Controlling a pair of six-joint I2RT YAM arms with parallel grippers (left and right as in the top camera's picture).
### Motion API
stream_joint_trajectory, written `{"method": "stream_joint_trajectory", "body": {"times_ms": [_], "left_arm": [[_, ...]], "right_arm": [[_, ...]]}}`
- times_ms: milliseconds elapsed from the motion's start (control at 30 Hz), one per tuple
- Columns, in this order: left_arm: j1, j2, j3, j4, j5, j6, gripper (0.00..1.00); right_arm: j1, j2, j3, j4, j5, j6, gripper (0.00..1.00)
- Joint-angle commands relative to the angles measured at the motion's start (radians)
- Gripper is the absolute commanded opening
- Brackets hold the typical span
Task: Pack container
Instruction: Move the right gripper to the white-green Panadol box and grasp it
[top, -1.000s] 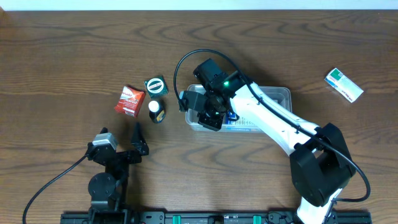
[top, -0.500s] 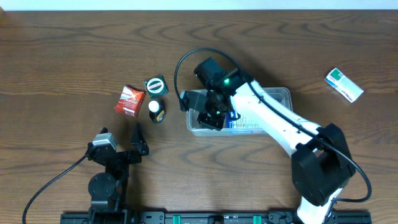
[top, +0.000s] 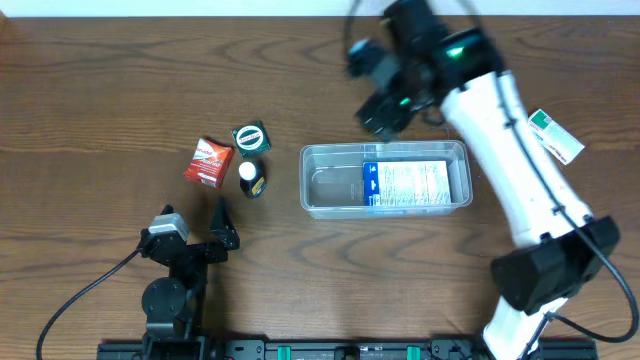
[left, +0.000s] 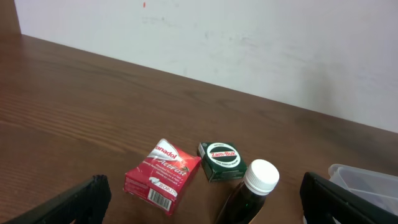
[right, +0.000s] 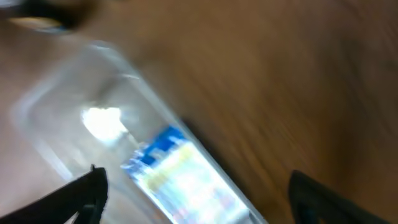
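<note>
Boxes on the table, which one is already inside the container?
The blue-and-white box, lying flat in the container's right half. The red box and the green-and-white box lie outside it.

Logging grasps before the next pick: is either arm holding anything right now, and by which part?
Nothing is held. The right gripper has its fingers spread wide with nothing between them, and the left gripper is open and empty too.

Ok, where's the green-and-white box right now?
In the overhead view, the green-and-white box lies far right, beside the right arm, past the far right corner of the container.
</note>
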Motion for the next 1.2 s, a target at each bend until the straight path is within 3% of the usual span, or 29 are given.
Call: {"method": "stream_joint_trajectory", "body": {"times_ms": [0,167,333,633,867,1167], "left_arm": [[-0.002,-0.006,-0.022,-0.035,-0.008,0.013,0.98],[-0.002,-0.006,-0.022,-0.035,-0.008,0.013,0.98],[-0.002,-0.006,-0.022,-0.035,-0.008,0.013,0.98],[-0.002,-0.006,-0.022,-0.035,-0.008,0.013,0.98],[-0.002,-0.006,-0.022,-0.035,-0.008,0.013,0.98],[-0.002,-0.006,-0.022,-0.035,-0.008,0.013,0.98]], "right_arm": [[-0.15,-0.003,0.003,-0.005,0.067,0.131,0.94],[-0.337,0.002,-0.029,0.027,-0.01,0.077,0.97],[-0.465,0.024,-0.089,0.111,-0.116,-0.093,0.93],[-0.612,0.061,-0.263,0.327,-0.071,-0.297,0.98],[-0.729,0.112,-0.29,0.42,-0.072,-0.303,0.99],[-0.821,0.236,-0.29,0.41,-0.079,-0.302,0.99]]}}
